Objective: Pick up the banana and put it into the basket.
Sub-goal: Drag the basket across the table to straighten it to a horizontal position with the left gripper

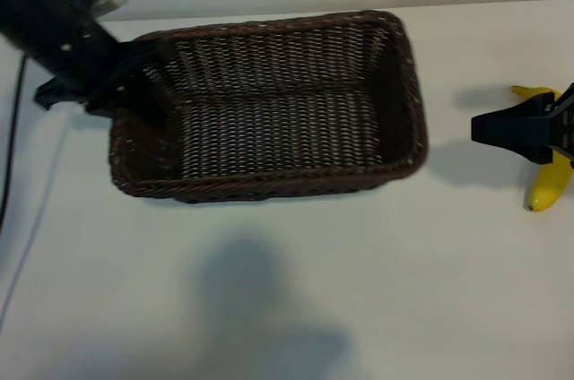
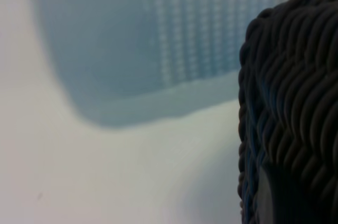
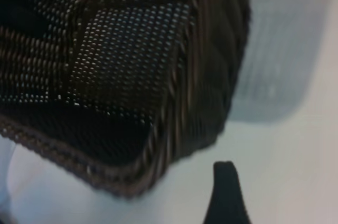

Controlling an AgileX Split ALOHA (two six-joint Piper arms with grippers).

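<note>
Left hand [image 1: 134, 98] was at the left end of the dark brown rectangular woven wicker basket [image 1: 269, 111], fingers narrowed and clamped on its rim, wicker wall filling part of the left wrist view. Basket hung in the left hand's grip above the white desk [image 1: 287, 290], nothing visible inside. Right hand [image 1: 489, 129] hung well right of the basket with fingers spread wide and holding nothing, directly over the bright yellow curved banana [image 1: 549, 187], which lay on the desk at the right edge, partly hidden under it.
</note>
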